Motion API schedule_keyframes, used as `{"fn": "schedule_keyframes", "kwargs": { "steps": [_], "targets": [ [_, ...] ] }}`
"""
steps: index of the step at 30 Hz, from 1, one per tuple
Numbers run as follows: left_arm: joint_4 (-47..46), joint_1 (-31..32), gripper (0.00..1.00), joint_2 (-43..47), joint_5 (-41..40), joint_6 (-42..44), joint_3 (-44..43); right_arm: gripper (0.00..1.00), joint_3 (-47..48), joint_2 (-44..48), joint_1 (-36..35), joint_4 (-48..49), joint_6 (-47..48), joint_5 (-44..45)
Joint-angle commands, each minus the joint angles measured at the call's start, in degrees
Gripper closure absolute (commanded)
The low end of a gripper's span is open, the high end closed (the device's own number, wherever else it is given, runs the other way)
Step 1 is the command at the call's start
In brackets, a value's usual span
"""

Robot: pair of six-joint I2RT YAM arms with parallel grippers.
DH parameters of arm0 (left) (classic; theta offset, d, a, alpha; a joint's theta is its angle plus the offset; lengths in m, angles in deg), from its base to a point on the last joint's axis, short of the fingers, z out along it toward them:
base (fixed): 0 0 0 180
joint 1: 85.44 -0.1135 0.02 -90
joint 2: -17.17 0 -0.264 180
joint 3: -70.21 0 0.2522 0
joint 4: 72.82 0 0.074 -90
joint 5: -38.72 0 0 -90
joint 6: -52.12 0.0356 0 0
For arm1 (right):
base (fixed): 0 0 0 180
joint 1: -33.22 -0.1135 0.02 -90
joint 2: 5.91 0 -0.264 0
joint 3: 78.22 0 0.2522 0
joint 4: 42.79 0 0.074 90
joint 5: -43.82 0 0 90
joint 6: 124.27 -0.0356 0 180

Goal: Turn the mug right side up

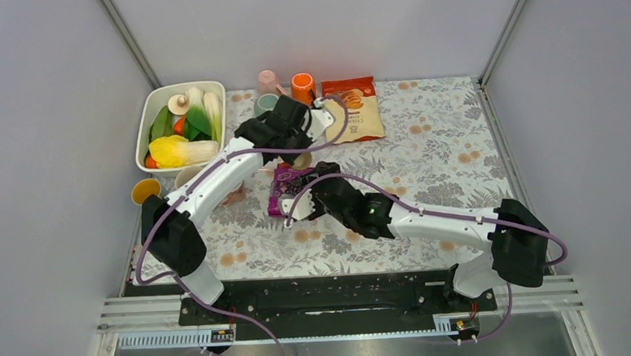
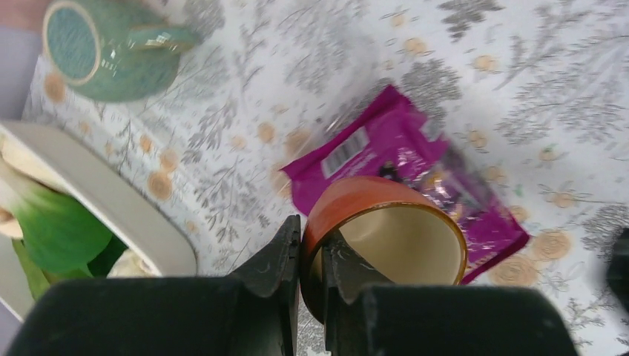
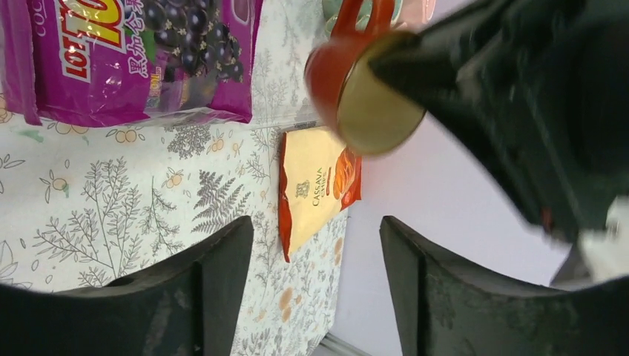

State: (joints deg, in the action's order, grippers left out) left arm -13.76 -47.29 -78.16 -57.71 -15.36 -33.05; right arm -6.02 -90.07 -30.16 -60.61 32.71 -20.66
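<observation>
My left gripper (image 2: 311,252) is shut on the rim of a red-brown mug (image 2: 400,241) with a cream inside, one finger inside and one outside. It holds the mug off the table, tipped on its side, above a purple snack packet (image 2: 415,156). In the top view the mug (image 1: 301,158) hangs under the left gripper (image 1: 296,146). In the right wrist view the mug (image 3: 356,81) shows its cream inside and its handle. My right gripper (image 3: 319,245) is open and empty, raised near the purple packet (image 1: 284,188).
A white tub (image 1: 150,113) of vegetables stands at the back left. A green mug (image 1: 266,103), a pink cup (image 1: 267,81) and an orange mug (image 1: 303,87) stand behind. An orange cassava packet (image 1: 351,109) lies at the back. A yellow cup (image 1: 145,191) sits at the left edge.
</observation>
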Motion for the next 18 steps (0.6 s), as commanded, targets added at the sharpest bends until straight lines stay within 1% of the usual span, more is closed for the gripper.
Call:
{"fn": "schedule_keyframes", "kwargs": {
  "steps": [1,2,3,7,10,11,14,18],
  "targets": [
    [-1.1,-5.3,1.00,2.1,2.1,-1.9,-1.0,0.25,-2.3,4.8,-0.4,3.4,-3.8,-1.0],
    [-0.6,-6.5,1.00,2.6,3.0,-2.2,-0.9,0.21,-3.0,6.1,-0.4,3.4,-4.5,-2.7],
    [0.2,-8.5,1.00,3.2,4.0,-2.7,-0.9,0.19,-3.7,7.6,-0.5,3.4,-5.1,-4.5],
    [5.5,-16.2,1.00,7.4,9.0,-4.6,-1.0,0.18,-6.2,12.7,-0.4,3.2,-9.4,-12.7],
    [9.4,-23.1,1.00,14.5,9.7,-4.0,1.8,0.17,-8.1,15.5,-0.4,3.4,-12.5,-16.6],
    [10.5,-25.7,1.00,16.5,10.1,-3.6,3.1,0.17,-8.7,15.9,-0.4,5.6,-12.8,-17.4],
    [13.7,-34.9,1.00,22.7,12.9,-2.2,7.7,0.15,-9.3,15.6,-0.4,7.9,-13.2,-18.4],
    [16.4,-50.5,1.00,29.2,16.3,1.8,15.3,0.15,-8.8,15.4,-0.4,8.0,-14.6,-20.7]
  ]
}}
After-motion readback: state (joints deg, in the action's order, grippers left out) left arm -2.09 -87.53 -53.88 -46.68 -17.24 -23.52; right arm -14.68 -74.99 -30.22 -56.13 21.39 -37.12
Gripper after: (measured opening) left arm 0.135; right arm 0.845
